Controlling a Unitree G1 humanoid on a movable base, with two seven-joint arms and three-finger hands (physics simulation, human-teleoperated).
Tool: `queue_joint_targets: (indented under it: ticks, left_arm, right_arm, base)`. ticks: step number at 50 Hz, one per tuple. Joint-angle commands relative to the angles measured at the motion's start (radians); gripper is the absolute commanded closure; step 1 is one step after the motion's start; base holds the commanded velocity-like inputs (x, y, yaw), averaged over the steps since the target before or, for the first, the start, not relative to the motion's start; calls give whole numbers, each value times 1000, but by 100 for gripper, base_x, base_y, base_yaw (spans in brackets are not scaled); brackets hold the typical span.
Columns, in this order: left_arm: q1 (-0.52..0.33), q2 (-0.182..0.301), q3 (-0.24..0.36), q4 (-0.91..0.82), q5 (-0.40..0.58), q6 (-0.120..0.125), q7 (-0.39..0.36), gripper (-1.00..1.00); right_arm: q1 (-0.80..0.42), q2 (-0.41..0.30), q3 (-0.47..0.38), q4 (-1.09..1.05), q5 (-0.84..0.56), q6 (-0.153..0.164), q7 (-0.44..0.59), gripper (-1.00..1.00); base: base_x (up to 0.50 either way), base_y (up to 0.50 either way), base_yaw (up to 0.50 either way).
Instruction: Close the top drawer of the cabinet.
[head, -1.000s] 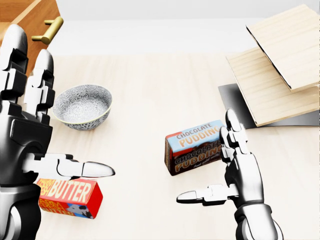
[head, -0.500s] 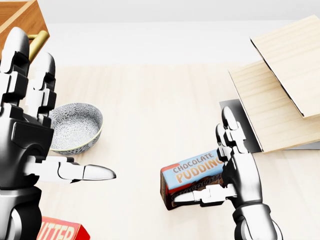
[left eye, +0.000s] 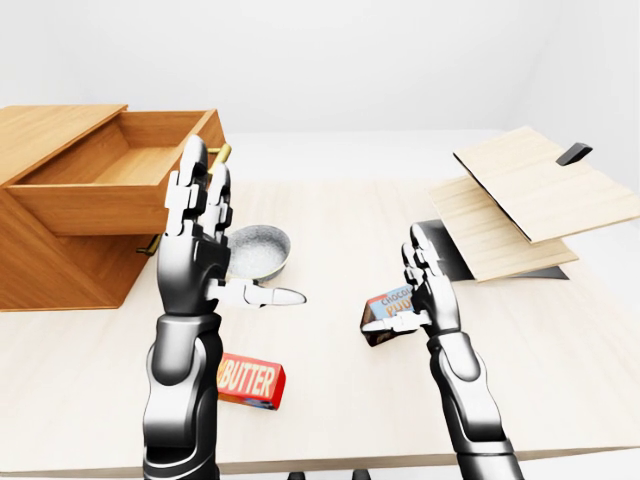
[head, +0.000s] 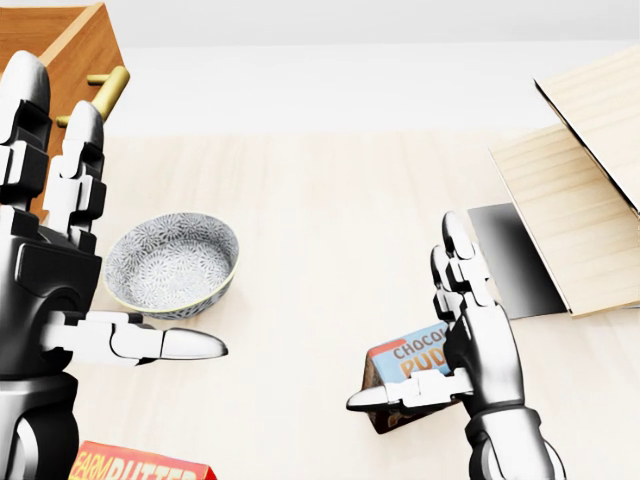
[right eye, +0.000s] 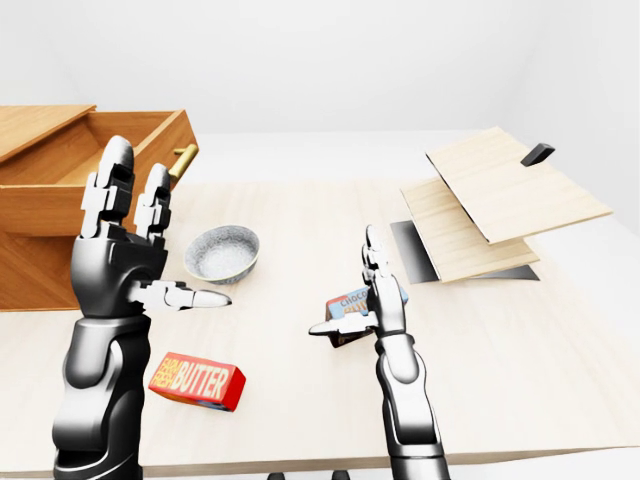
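Note:
The wooden cabinet (left eye: 55, 265) stands at the left of the left-eye view. Its top drawer (left eye: 110, 205) is pulled out to the right, with a brass handle (left eye: 222, 154) on its face. The handle also shows in the head view (head: 108, 92). My left hand (left eye: 225, 245) is raised and open, fingers upright just before the drawer's face and handle, not touching that I can tell. My right hand (left eye: 400, 285) is open and empty, held above a chocolate pudding box (left eye: 385, 305).
A patterned bowl (head: 172, 262) sits on the light wooden table (left eye: 330, 220) beside my left hand. A red butter box (left eye: 250, 380) lies lower left. Stacked wooden boards (left eye: 540, 190) on a dark sheet (left eye: 450, 255) fill the right side.
The whole head view has shifted, so the camera moved: the pudding and butter boxes slid down the picture. Both hands stay open in nearly the same pose.

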Motion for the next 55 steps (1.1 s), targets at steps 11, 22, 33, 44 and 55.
queue_joint_targets:
  ticks: [11,22,33,44,55]
  left_arm:
    - [-12,8,9,13,1,0,0,-100]
    - [-104,69,59,161,194,0,52,-100]
    - [-119,110,89,292,383,0,115,-100]
    - [-131,133,123,415,432,0,142,-100]
    - [-156,174,161,514,432,0,188,-100]
  right_arm:
    - [7,0,1,5,-1,1,1,-100]
    - [3,0,1,8,-1,-1,1,-100]
    - [-2,0,-1,7,1,5,-2,-100]
    - [3,0,-2,9,4,3,-1,-100]
    - [4,0,-2,11,5,1,-3,-100]
  base:
    - [0,0,0]
    - [0,0,0]
    - [0,0,0]
    - [0,0,0]
    - [0,0,0]
